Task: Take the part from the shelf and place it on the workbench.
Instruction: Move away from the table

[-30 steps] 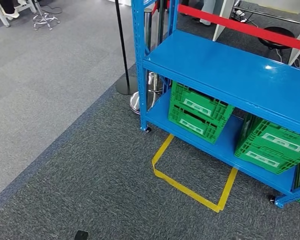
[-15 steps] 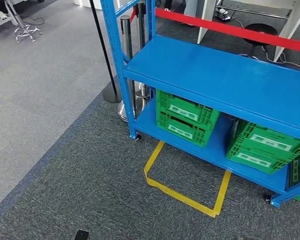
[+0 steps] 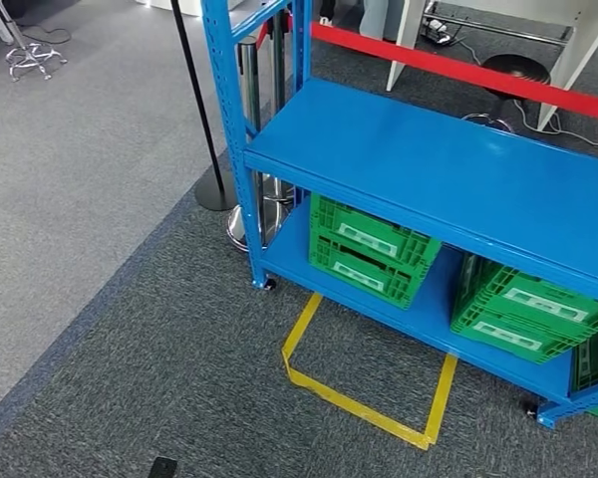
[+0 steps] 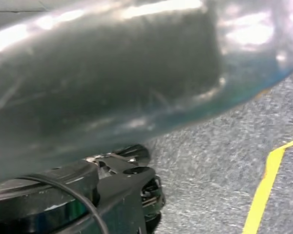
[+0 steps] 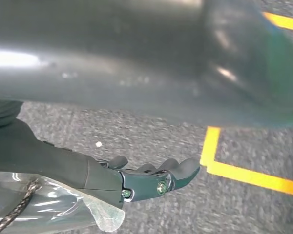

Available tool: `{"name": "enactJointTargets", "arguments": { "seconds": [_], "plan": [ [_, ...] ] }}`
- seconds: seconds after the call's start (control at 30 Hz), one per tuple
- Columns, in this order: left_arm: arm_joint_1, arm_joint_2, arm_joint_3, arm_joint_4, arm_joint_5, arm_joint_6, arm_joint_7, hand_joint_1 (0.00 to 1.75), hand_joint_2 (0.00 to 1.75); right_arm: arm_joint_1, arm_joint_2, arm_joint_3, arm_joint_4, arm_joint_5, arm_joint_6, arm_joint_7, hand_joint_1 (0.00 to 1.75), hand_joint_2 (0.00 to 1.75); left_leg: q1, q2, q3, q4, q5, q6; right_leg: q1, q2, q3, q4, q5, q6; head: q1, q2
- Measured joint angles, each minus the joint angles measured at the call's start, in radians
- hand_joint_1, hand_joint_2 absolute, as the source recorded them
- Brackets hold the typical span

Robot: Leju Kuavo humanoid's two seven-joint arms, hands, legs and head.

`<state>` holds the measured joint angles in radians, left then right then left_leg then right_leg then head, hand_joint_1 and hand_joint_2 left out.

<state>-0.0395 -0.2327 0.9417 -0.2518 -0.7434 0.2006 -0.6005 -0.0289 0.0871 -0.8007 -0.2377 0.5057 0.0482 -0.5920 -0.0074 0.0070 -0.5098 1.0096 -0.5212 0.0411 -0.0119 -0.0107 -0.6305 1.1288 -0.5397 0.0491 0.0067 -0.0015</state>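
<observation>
The blue metal shelf (image 3: 432,169) stands ahead and to the right in the head view, its wide middle board a plain glossy blue. Stacks of green crates (image 3: 368,249) (image 3: 529,309) sit on the lower board. In the right wrist view my right hand (image 5: 152,178) hangs over the grey carpet with its fingers stretched out and nothing in them. In the left wrist view my left hand (image 4: 134,187) is a dark blurred shape low over the carpet; how its fingers lie is unclear.
A yellow tape square (image 3: 356,403) marks the carpet in front of the shelf. A black stanchion base (image 3: 214,189) and chrome posts (image 3: 247,214) stand by the shelf's left upright. A red barrier belt (image 3: 461,70) runs behind the shelf. Lighter grey floor lies to the left.
The camera has moved: the whole picture has shifted, so the shelf, crates and tape square now lie further left, and more of the shelf's right side shows.
</observation>
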Motion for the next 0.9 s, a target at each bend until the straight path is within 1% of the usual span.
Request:
{"name": "enactJointTargets", "arguments": {
  "seconds": [0.03,0.07,0.1,0.13,0.17,0.2,0.23,0.27,0.33,0.37,0.4,0.43,0.47,0.5,0.53,0.57,0.6,0.63,0.67,0.7,0.73,0.77,0.8,0.83,0.87,0.9],
  "plan": [
    [0.0,0.0,0.001,0.0,0.0,0.0,0.0,0.0,0.0,-0.001,0.0,0.0,0.0,0.001,0.0,0.0,0.0,0.0,-0.001,0.004,0.01,0.002,-0.01,-0.005,0.002,-0.015,0.009,-0.048,0.026,-0.004,0.001,0.0],
    [-0.001,0.0,0.002,0.0,-0.001,0.0,0.0,0.0,0.0,-0.003,0.0,0.0,0.001,0.002,0.001,0.0,0.0,0.0,-0.004,0.009,0.015,0.002,-0.02,-0.011,0.005,-0.026,0.016,-0.076,0.043,-0.013,0.0,0.0],
    [0.0,0.001,0.002,-0.001,-0.002,0.0,0.0,0.0,0.0,-0.004,0.0,0.0,0.001,0.004,0.001,0.0,0.0,0.0,-0.006,0.014,0.02,0.005,-0.027,-0.016,0.007,-0.032,0.015,-0.085,0.043,-0.023,-0.001,0.0],
    [0.0,0.001,0.003,-0.001,-0.003,0.0,0.0,0.0,0.0,-0.004,0.0,0.0,0.002,0.006,0.002,0.0,0.0,0.0,-0.007,0.018,0.025,0.007,-0.031,-0.021,0.008,-0.028,0.019,-0.087,0.038,-0.033,-0.002,0.0],
    [0.0,0.001,0.004,-0.002,-0.004,0.0,0.0,0.0,0.0,-0.002,0.0,0.0,0.002,0.008,0.003,-0.001,0.0,0.0,-0.006,0.02,0.029,0.012,-0.036,-0.026,0.006,-0.019,0.028,-0.088,0.042,-0.04,-0.004,0.0],
    [-0.001,0.001,0.005,-0.002,-0.006,-0.001,-0.001,0.0,0.0,-0.002,0.0,0.0,0.002,0.01,0.004,-0.001,0.0,0.0,-0.005,0.018,0.03,0.027,-0.04,-0.03,0.004,-0.011,0.036,-0.09,0.04,-0.045,-0.006,0.0],
    [-0.002,0.002,0.005,-0.002,-0.008,-0.001,-0.001,0.0,0.0,-0.002,0.0,-0.001,0.002,0.013,0.005,-0.002,0.0,0.0,-0.003,0.013,0.018,0.058,-0.051,-0.036,0.002,-0.002,0.049,-0.092,0.037,-0.05,-0.006,0.0],
    [-0.004,0.002,0.006,-0.002,-0.01,-0.001,-0.001,0.0,0.0,-0.004,0.0,-0.002,0.002,0.015,0.006,-0.002,0.0,0.0,0.0,0.009,-0.007,0.109,-0.069,-0.041,0.0,0.006,0.057,-0.094,0.033,-0.055,-0.008,0.0],
    [-0.005,0.002,0.007,-0.002,-0.013,-0.001,-0.002,0.0,0.0,-0.006,0.0,-0.006,0.002,0.017,0.007,-0.002,0.0,0.0,0.005,0.004,-0.083,0.235,-0.118,-0.05,0.0,0.025,0.073,-0.095,0.021,-0.059,-0.009,0.0],
    [-0.004,0.002,0.007,-0.003,-0.015,-0.001,-0.002,0.0,0.0,-0.005,0.0,-0.008,0.002,0.018,0.007,-0.003,0.0,0.0,0.007,0.004,-0.118,0.281,-0.136,-0.052,0.0,0.035,0.081,-0.095,0.014,-0.06,-0.009,0.0],
    [-0.002,0.002,0.008,-0.003,-0.017,-0.001,-0.002,0.0,0.0,-0.004,0.0,-0.01,0.002,0.018,0.007,-0.003,0.0,0.0,0.007,0.003,-0.141,0.298,-0.138,-0.052,0.0,0.047,0.091,-0.095,0.007,-0.059,-0.009,0.0],
    [-0.001,0.002,0.008,-0.003,-0.019,-0.001,-0.002,0.0,0.0,-0.002,0.0,-0.013,0.002,0.019,0.007,-0.003,0.0,0.0,0.007,0.001,-0.151,0.282,-0.12,-0.05,0.0,0.059,0.103,-0.095,-0.001,-0.059,-0.009,0.0],
    [0.0,0.002,0.008,-0.003,-0.021,-0.001,-0.002,0.0,0.0,-0.001,0.0,-0.015,0.002,0.021,0.007,-0.003,0.0,0.0,0.007,-0.006,-0.149,0.237,-0.079,-0.046,0.0,0.071,0.115,-0.096,-0.01,-0.057,-0.009,0.0],
    [0.0,0.002,0.009,-0.003,-0.021,-0.001,-0.002,0.0,0.0,-0.001,0.0,-0.016,0.002,0.023,0.007,-0.003,0.0,0.0,0.007,-0.022,-0.141,0.174,-0.022,-0.041,-0.001,0.083,0.121,-0.097,-0.018,-0.055,-0.01,0.0],
    [0.001,0.003,0.011,-0.003,-0.022,-0.001,-0.002,0.0,0.0,-0.002,0.001,-0.016,0.002,0.025,0.008,-0.003,0.0,0.0,0.006,-0.043,-0.135,0.121,0.016,-0.033,-0.001,0.095,0.13,-0.096,-0.026,-0.051,-0.008,0.0],
    [0.002,0.004,0.013,-0.003,-0.023,-0.001,-0.002,0.0,0.0,-0.004,0.002,-0.018,0.003,0.027,0.008,-0.003,0.0,0.0,0.004,-0.063,-0.128,0.081,0.041,-0.026,-0.002,0.107,0.132,-0.097,-0.034,-0.045,-0.008,0.0],
    [0.004,0.004,0.014,-0.003,-0.023,-0.001,-0.002,0.0,0.0,-0.004,0.002,-0.019,0.003,0.028,0.008,-0.003,0.0,0.0,0.002,-0.075,-0.125,0.06,0.052,-0.021,-0.003,0.118,0.135,-0.096,-0.038,-0.04,-0.007,0.0],
    [0.005,0.004,0.016,-0.003,-0.024,-0.001,-0.002,0.0,0.0,-0.004,0.003,-0.021,0.004,0.029,0.009,-0.003,0.0,0.0,0.0,-0.076,-0.122,0.055,0.045,-0.016,-0.002,0.126,0.142,-0.094,-0.039,-0.033,-0.007,0.0],
    [0.003,0.003,0.016,-0.004,-0.026,-0.001,-0.002,0.0,0.0,-0.003,0.003,-0.023,0.004,0.03,0.009,-0.003,0.0,0.0,0.001,-0.068,-0.111,0.045,0.05,-0.013,-0.002,0.131,0.144,-0.093,-0.039,-0.028,-0.008,0.0],
    [0.001,0.002,0.016,-0.004,-0.027,-0.001,-0.002,0.0,0.0,-0.001,0.002,-0.024,0.004,0.032,0.009,-0.003,0.0,0.0,0.002,-0.057,-0.1,0.037,0.054,-0.009,-0.001,0.122,0.147,-0.086,-0.04,-0.024,-0.007,0.0],
    [-0.002,0.001,0.017,-0.005,-0.029,-0.001,-0.002,0.0,0.0,-0.001,0.001,-0.025,0.004,0.033,0.009,-0.004,0.0,0.0,0.004,-0.047,-0.087,0.03,0.052,-0.003,0.001,0.1,0.138,-0.067,-0.045,-0.019,-0.004,0.0],
    [-0.004,0.0,0.017,-0.005,-0.03,-0.001,-0.002,0.0,0.0,-0.004,0.0,-0.025,0.004,0.034,0.01,-0.004,0.0,0.0,0.005,-0.037,-0.076,0.023,0.051,0.002,0.002,0.074,0.116,-0.032,-0.059,-0.015,-0.002,0.0],
    [-0.005,0.0,0.019,-0.005,-0.031,-0.001,-0.002,0.0,0.0,-0.009,0.0,-0.025,0.004,0.035,0.01,-0.004,0.0,0.0,0.004,-0.028,-0.07,0.02,0.046,0.006,0.002,0.046,0.082,0.021,-0.08,-0.011,0.001,0.0],
    [-0.005,0.0,0.02,-0.005,-0.032,-0.001,-0.002,0.0,0.0,-0.012,0.0,-0.025,0.004,0.036,0.011,-0.004,0.0,0.0,0.003,-0.019,-0.066,0.019,0.041,0.009,0.002,0.029,0.039,0.081,-0.104,-0.007,0.002,0.0],
    [-0.005,0.0,0.022,-0.005,-0.032,-0.001,-0.002,0.0,0.0,-0.012,0.0,-0.025,0.004,0.037,0.011,-0.004,0.0,0.0,0.003,-0.012,-0.062,0.019,0.035,0.009,0.001,0.022,-0.001,0.13,-0.123,-0.004,0.002,0.0],
    [-0.004,0.0,0.023,-0.005,-0.033,-0.001,-0.002,0.0,0.0,-0.01,0.0,-0.026,0.004,0.039,0.01,-0.004,0.0,0.0,0.002,-0.007,-0.056,0.019,0.029,0.01,0.001,0.019,-0.03,0.155,-0.126,-0.002,0.002,0.0]
  ]
}}
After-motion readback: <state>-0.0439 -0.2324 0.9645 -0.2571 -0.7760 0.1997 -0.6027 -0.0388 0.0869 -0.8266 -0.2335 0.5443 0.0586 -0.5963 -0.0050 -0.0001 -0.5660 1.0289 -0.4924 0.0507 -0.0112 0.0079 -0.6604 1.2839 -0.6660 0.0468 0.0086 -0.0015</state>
